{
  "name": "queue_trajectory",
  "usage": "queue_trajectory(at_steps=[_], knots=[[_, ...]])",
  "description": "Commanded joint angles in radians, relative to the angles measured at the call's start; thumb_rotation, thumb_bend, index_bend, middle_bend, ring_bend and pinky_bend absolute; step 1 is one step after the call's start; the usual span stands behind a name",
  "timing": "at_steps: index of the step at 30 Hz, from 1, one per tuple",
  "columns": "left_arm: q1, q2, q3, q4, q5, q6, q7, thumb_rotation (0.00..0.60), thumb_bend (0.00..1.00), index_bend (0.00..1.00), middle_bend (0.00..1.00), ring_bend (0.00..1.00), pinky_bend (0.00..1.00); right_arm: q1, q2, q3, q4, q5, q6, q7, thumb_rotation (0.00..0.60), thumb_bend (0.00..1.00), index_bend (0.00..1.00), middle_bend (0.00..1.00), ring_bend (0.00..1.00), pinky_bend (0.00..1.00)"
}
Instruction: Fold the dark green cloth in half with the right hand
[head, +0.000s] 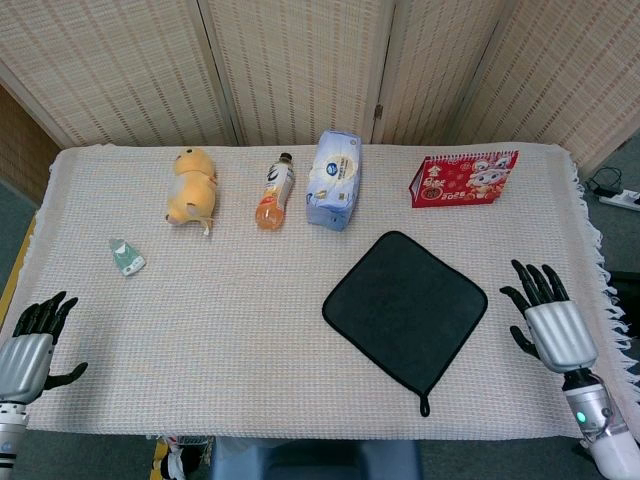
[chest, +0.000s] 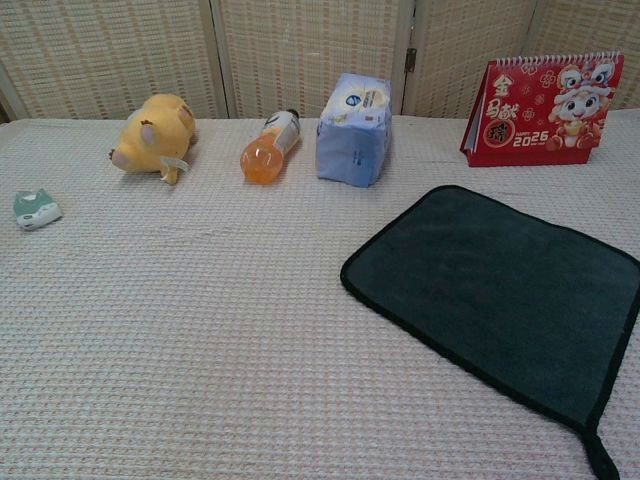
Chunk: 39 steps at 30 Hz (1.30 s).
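- The dark green cloth (head: 405, 310) lay flat and unfolded on the table (head: 240, 320), turned like a diamond, its hanging loop (head: 424, 405) at the near corner.
- The right hand (head: 548, 322) hovered just right of the cloth, fingers spread and holding nothing; whether it touched the table could not be told from the head view.
- The left hand (head: 30, 345) sat at the table's near left corner, likewise spread and empty (well apart from the cloth).
- Along the far edge stood a red calendar (chest: 548, 108), a blue tissue pack (chest: 354, 128), an orange drink bottle (chest: 269, 147) on its side and a yellow plush toy (chest: 155, 134).
- A small green packet (chest: 36, 209) lay alone further left.
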Motion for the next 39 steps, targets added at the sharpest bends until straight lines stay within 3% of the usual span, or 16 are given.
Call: queue_trajectory(at_steps=[1, 7, 17, 26, 39], knots=[[0.0, 0.003, 0.0, 0.001, 0.0, -0.002, -0.007, 0.6, 0.26, 0.0, 0.0, 0.0, 0.0, 0.197, -0.02, 0.1, 0.025, 0.087, -0.251, 0.008, 0.6, 0.39, 0.4, 0.0, 0.0, 0.0], [-0.001, 0.008, -0.009, 0.009, -0.014, -0.006, -0.028, 0.6, 0.26, 0.0, 0.0, 0.0, 0.0, 0.388, -0.161, 0.157, 0.182, 0.136, -0.449, 0.007, 0.6, 0.42, 0.43, 0.0, 0.0, 0.0], [-0.003, 0.014, -0.021, 0.026, -0.031, -0.01, -0.055, 0.599, 0.26, 0.0, 0.0, 0.0, 0.0, 0.617, -0.417, 0.177, 0.454, 0.238, -0.674, -0.063, 0.6, 0.46, 0.43, 0.0, 0.0, 0.0], [-0.003, 0.027, -0.033, 0.032, -0.052, -0.018, -0.085, 0.599, 0.26, 0.0, 0.0, 0.0, 0.0, 0.724, -0.566, 0.18, 0.646, 0.309, -0.777, -0.04, 0.6, 0.46, 0.43, 0.0, 0.0, 0.0], [0.0, 0.042, -0.033, 0.029, -0.042, -0.015, -0.118, 0.6, 0.26, 0.0, 0.0, 0.0, 0.0, 0.79, -0.646, 0.158, 0.744, 0.394, -0.841, -0.049, 0.6, 0.46, 0.43, 0.0, 0.0, 0.0]])
